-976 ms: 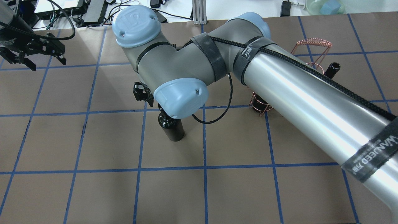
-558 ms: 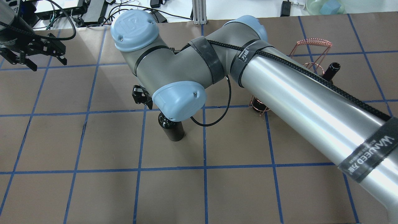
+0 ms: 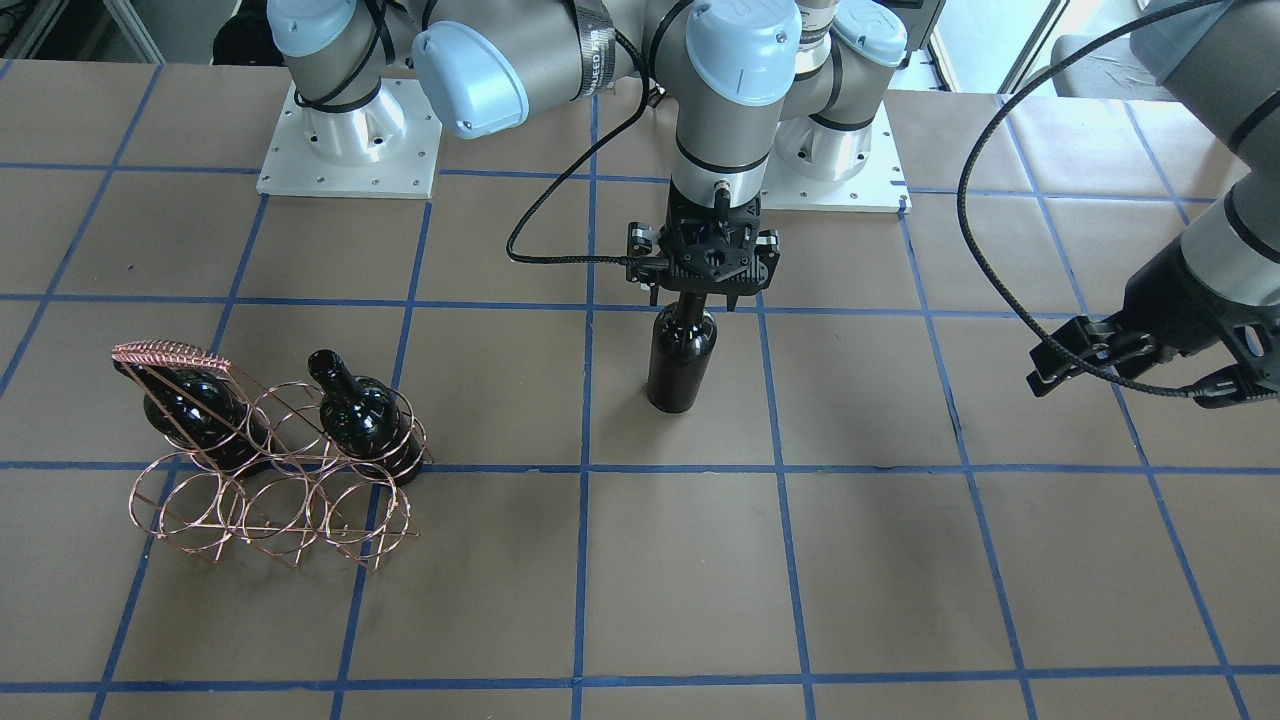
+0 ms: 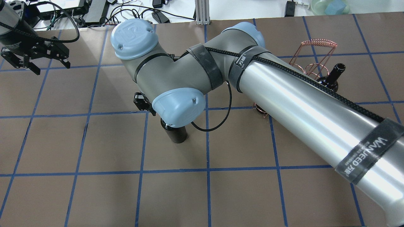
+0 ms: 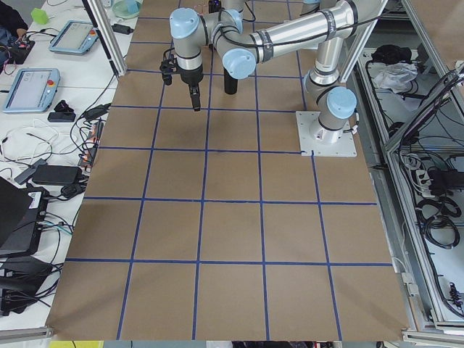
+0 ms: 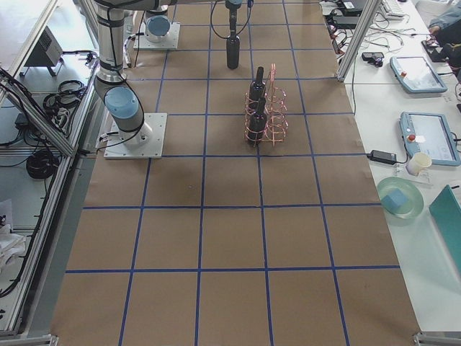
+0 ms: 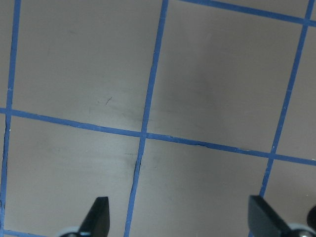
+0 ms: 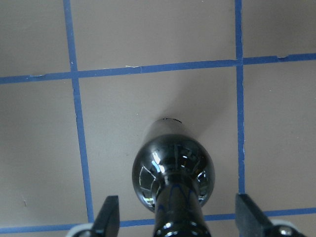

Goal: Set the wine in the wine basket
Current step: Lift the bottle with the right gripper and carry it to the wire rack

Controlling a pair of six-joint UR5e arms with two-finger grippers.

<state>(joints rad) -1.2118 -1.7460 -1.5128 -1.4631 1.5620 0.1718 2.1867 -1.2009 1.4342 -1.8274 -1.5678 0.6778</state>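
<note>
A glossy black wine bottle (image 3: pixel 682 360) stands upright on the table near the middle; it also shows in the overhead view (image 4: pixel 176 134) and the right wrist view (image 8: pixel 173 168). My right gripper (image 3: pixel 697 303) is open, its fingers (image 8: pixel 111 215) on either side of the neck without touching it. The copper wire wine basket (image 3: pixel 270 500) stands apart on the table, with two alike bottles (image 3: pixel 195 415) (image 3: pixel 360 410) in its back row. My left gripper (image 4: pixel 38 63) is open and empty, far off above bare table (image 7: pixel 180 217).
The right arm's upper links (image 4: pixel 300 104) hide most of the basket in the overhead view; only its coiled handle (image 4: pixel 315 43) and one bottle neck (image 4: pixel 335 73) show. Cables and boxes lie beyond the table's far edge (image 4: pixel 94 12). Blue tape lines grid the brown table.
The right arm has shifted slightly, its wrist settling lower over the standing bottle. The left gripper has moved a little. The bottle and the basket have not moved.
</note>
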